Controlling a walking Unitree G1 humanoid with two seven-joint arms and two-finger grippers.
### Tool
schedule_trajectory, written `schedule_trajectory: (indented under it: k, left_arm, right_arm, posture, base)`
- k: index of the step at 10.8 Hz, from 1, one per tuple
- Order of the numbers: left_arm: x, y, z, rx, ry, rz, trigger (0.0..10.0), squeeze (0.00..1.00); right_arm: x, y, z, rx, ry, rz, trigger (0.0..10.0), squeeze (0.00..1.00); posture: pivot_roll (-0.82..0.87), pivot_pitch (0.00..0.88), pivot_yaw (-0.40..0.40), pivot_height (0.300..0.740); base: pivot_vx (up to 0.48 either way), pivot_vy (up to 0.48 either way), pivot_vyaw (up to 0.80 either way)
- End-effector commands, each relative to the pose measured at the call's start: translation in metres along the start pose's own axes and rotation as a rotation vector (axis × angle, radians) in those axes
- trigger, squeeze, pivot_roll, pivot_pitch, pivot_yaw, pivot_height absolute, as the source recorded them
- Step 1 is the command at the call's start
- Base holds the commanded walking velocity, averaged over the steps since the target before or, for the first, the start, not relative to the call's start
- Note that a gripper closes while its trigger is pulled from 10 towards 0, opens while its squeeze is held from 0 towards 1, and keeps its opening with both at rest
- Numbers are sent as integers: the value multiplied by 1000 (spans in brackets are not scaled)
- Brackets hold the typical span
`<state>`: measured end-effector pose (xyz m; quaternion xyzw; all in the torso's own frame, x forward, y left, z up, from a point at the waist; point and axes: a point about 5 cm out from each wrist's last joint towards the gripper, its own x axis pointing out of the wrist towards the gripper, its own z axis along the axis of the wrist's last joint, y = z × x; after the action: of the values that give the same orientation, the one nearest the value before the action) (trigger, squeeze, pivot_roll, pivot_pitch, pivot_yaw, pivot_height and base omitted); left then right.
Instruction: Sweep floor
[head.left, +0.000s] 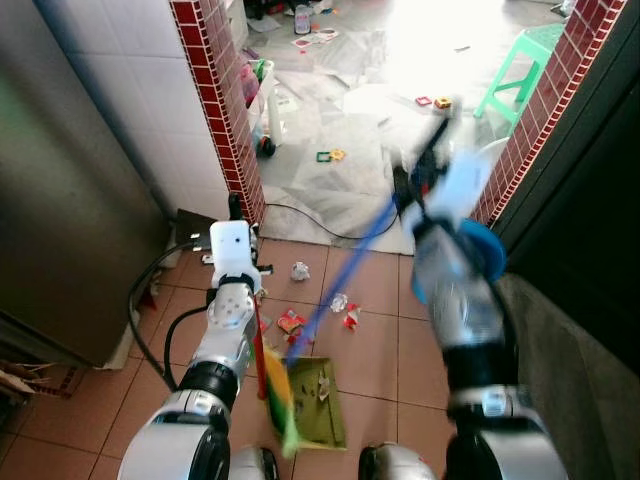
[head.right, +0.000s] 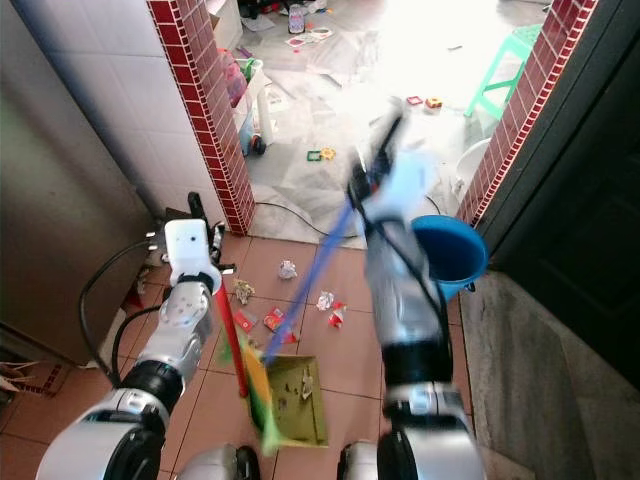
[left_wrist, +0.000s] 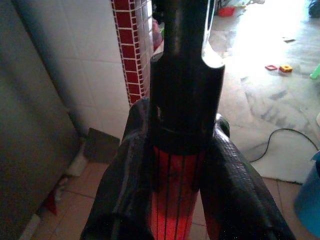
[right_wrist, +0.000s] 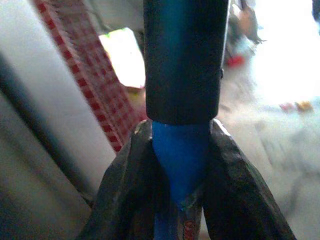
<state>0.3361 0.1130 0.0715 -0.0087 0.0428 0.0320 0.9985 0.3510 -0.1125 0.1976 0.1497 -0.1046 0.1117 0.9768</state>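
My left gripper (head.left: 235, 212) is shut on the red handle (left_wrist: 175, 210) of a green-yellow dustpan (head.left: 322, 402), which rests on the terracotta tiles close to my feet with bits of litter in it. My right gripper (head.right: 376, 160), raised and blurred, is shut on the blue broom handle (head.left: 350, 262). The broom slants down to the left, and its lower end is by the dustpan's mouth. Crumpled paper (head.left: 300, 270) and red wrappers (head.left: 291, 322) lie on the tiles just beyond the pan. In the right wrist view the black fingers (right_wrist: 127, 185) clamp the blue handle (right_wrist: 180, 160).
A steel cabinet (head.left: 70, 200) stands at the left. Red-tiled pillars (head.left: 220, 110) frame a doorway into a bright room strewn with toys. There is a blue bucket (head.right: 450, 255) by the right pillar and a green stool (head.left: 520, 65) beyond it. A black cable (head.left: 300, 215) crosses the threshold.
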Motion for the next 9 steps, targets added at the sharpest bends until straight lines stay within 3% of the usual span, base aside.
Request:
schedule_trajectory:
  k: [1, 2, 3, 4, 6, 8, 9]
  left_arm:
    - [-2, -2, -7, -20, 35, -1, 10000, 0]
    - [-2, -2, -7, -23, 34, -2, 10000, 0]
    - [-2, -4, -6, -64, 31, -33, 10000, 0]
    - [-2, -9, 0, -75, -5, -92, 10000, 0]
    - [-6, -6, 10, -50, -67, -148, 10000, 0]
    - [-11, -3, 19, -137, -87, -233, 10000, 0]
    - [-16, 0, 24, -152, -107, -263, 10000, 0]
  right_arm:
    - [8, 17, 38, -99, -149, 127, 10000, 0]
    - [9, 18, 50, -224, -205, 173, 10000, 0]
    - [8, 11, 56, -292, -219, 163, 10000, 0]
    - [2, -8, 55, -406, -213, 103, 10000, 0]
    - [-17, -39, 40, -489, -139, 4, 10000, 0]
    - [-34, -54, 17, -508, -47, -63, 10000, 0]
    - [-41, -55, 5, -468, 2, -82, 10000, 0]
  posture:
    - [-207, 59, 60, 740]
    - [-208, 58, 61, 740]
    - [-208, 59, 63, 740]
    - [-204, 55, 68, 740]
    - [-196, 55, 72, 740]
    - [-186, 53, 73, 740]
    - [-179, 52, 73, 740]
  base:
    - [0, 0, 0]
    - [0, 0, 0]
    - [0, 0, 0]
    - [0, 0, 0]
    - [0, 0, 0]
    - [0, 0, 0]
    - [0, 0, 0]
